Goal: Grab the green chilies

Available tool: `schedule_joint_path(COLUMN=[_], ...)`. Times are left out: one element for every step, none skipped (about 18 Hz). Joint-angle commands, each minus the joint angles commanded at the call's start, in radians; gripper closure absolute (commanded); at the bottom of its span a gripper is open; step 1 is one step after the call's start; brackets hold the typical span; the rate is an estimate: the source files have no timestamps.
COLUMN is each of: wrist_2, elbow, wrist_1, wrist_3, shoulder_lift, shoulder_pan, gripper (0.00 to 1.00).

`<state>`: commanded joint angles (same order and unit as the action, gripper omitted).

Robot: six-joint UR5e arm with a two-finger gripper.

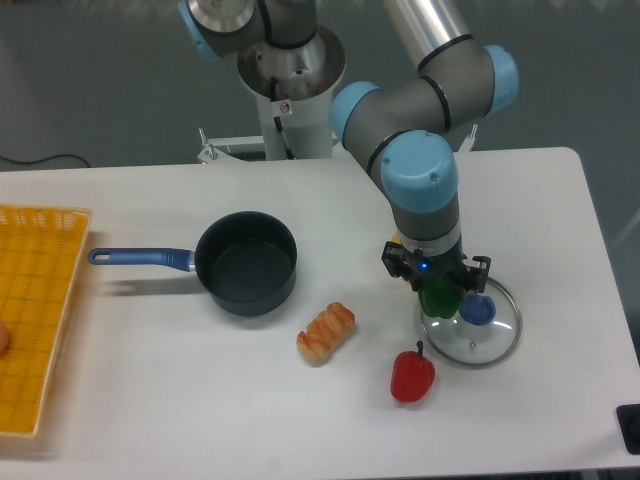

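Camera view: glossy dark-green chilies [436, 299], rounded, between the jaws.

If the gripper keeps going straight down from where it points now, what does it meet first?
The gripper points down at the green pepper, which already sits between its fingers. Under that is the glass lid. Whether the pepper is touching the lid can't be told from this view.

Nothing readable here: the only marking is a small round red-and-white sticker [285, 107] on the arm's base column [292, 90], too blurred to make out.
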<state>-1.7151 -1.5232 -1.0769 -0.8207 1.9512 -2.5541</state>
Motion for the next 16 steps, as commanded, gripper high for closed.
schedule_joint_path(wrist_2=[0.006, 0.009, 0.011, 0.023, 0.04, 0.051, 0.051, 0.051, 0.051, 0.051, 0.052, 0.051, 0.051, 0.051, 0.051, 0.051], elbow=[-0.002, -0.002, -0.002, -0.002, -0.002, -0.002, -0.003, -0.006, -0.009, -0.011, -0.012, -0.012, -0.012, -0.014, -0.014, -0.014], wrist_1=[0.0, 0.0, 0.0, 0.0, 0.0, 0.0, 0.0, 0.0, 0.0, 0.0, 0.0, 0.0, 0.0, -0.002, -0.002, 0.0], wrist_3=[0.0, 0.002, 0.003, 0.008, 0.009, 0.009, 0.009, 0.009, 0.009, 0.009, 0.009, 0.011, 0.011, 0.011, 0.011, 0.011], shoulder_lift=[-0.002, -0.003, -0.008, -0.009, -0.011, -0.012, -0.018, -0.021, -0.023, -0.023, -0.025, -0.028, -0.029, -0.028, -0.028, -0.028], shoulder_pan=[-0.003, -0.006, -0.006, -0.006, -0.006, -0.008, -0.006, -0.008, -0.008, -0.008, -0.006, -0.005, -0.003, -0.002, 0.0, 0.0], gripper=[0.63, 0.63, 0.63, 0.63, 0.63, 0.63, 0.63, 0.63, 0.63, 0.63, 0.63, 0.63, 0.63, 0.63, 0.63, 0.63])
